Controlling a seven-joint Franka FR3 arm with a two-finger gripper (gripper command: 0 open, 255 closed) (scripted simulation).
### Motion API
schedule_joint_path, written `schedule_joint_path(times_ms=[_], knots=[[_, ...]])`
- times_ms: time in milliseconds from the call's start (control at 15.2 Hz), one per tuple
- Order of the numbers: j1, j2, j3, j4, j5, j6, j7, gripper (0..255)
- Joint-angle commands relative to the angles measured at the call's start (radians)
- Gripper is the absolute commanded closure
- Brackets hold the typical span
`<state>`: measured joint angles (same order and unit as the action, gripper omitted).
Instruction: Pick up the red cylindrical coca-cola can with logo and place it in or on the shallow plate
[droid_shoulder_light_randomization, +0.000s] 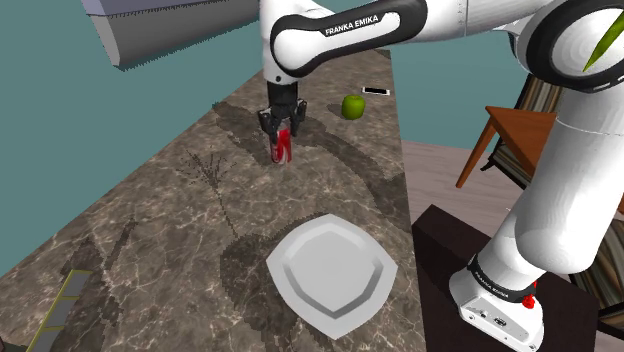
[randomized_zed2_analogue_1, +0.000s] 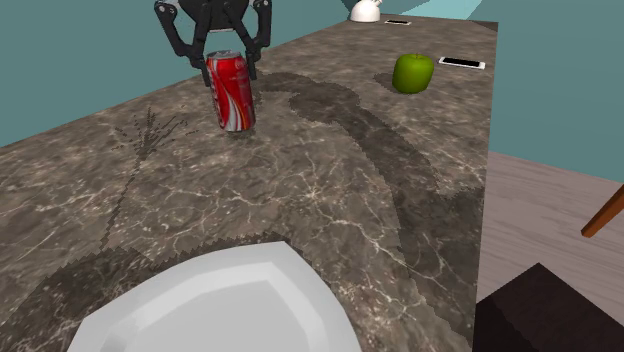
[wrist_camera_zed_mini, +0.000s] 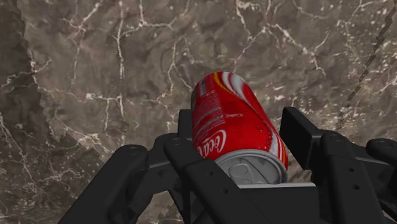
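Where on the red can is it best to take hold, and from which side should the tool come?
Grip the red can across its upper side wall, coming down from above. It stands on its base on the counter, lid upward, so opposite sides are free.

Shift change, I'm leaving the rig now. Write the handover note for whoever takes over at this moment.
Hand: down over the top of the red cola can; a firm grip cannot be confirmed.
Can: appears to stand on the marble counter, not yet lifted, near a green apple.
Plate: pale, shallow, empty, on the counter nearer the stand.
Done: the approach to the can.
Left: secure the grip, lift, carry to the plate, set down, release.
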<state>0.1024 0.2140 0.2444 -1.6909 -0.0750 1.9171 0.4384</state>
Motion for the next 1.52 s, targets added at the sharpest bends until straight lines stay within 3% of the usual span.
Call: schedule_joint_path(times_ms=[0,726,1452], knots=[[0.004,-0.033,0.006,-0.026,0.007,-0.006,0.009,255],[0.072,-0.375,0.076,-0.39,0.106,0.027,0.115,255],[0.189,-0.664,0.167,-0.6,0.233,-0.034,0.253,255]])
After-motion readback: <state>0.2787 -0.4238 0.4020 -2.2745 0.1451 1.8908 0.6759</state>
